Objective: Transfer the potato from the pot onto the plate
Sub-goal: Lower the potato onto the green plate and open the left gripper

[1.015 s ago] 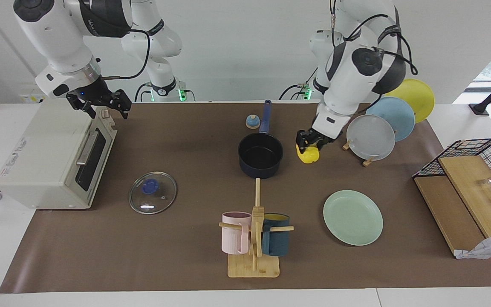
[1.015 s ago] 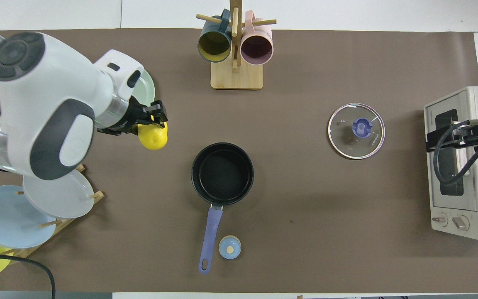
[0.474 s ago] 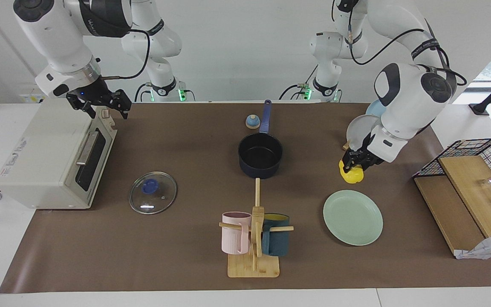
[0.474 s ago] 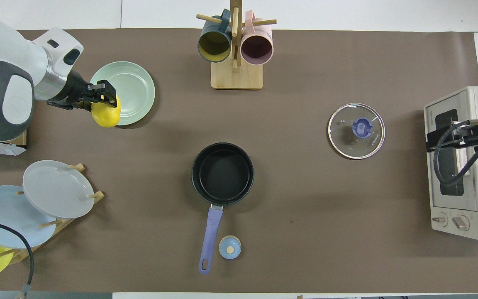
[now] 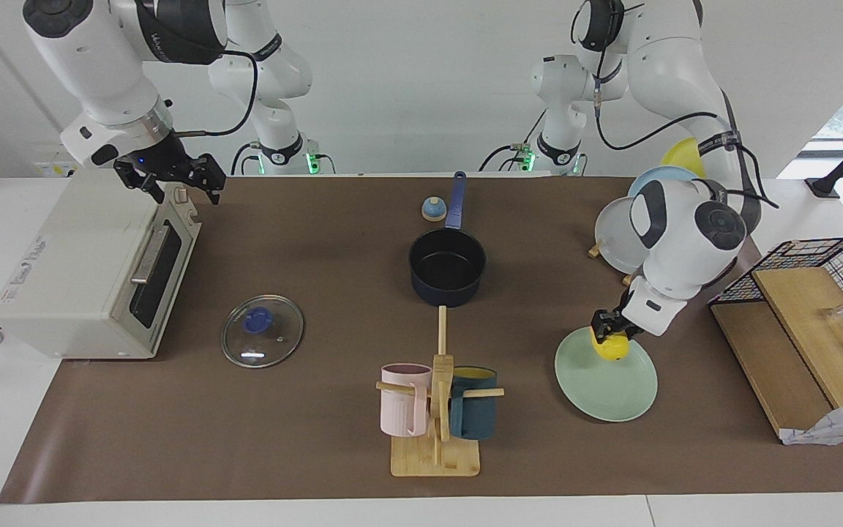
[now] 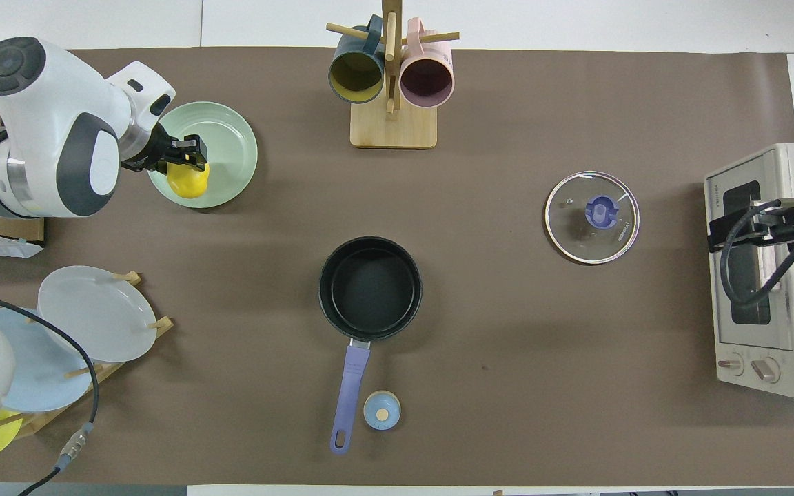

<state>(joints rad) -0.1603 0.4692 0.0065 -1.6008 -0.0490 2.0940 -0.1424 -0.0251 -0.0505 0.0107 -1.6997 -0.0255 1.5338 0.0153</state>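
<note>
The yellow potato [image 5: 611, 348] [image 6: 189, 182] is held by my left gripper [image 5: 608, 335] [image 6: 186, 160], which is shut on it from above. It hangs low over the mint-green plate [image 5: 607, 391] [image 6: 233, 135], above the part of the rim nearest the robots; whether it touches the plate I cannot tell. The navy pot [image 5: 447, 268] [image 6: 369, 280] stands mid-table, its black inside bare, handle pointing toward the robots. My right gripper [image 5: 181, 190] [image 6: 719, 233] waits open over the top of the toaster oven [image 5: 85, 271].
A glass lid [image 5: 262, 331] lies beside the oven. A wooden mug rack [image 5: 436, 413] with pink and teal mugs stands farther from the robots than the pot. A rack of plates [image 6: 87, 313], wooden boards and a wire basket [image 5: 824, 256] crowd the left arm's end. A small blue knob [image 5: 433, 209] sits by the pot handle.
My left gripper has carried the potato from beside the pot, away from the robots, and lowered it over the mint-green plate. The right arm has not moved.
</note>
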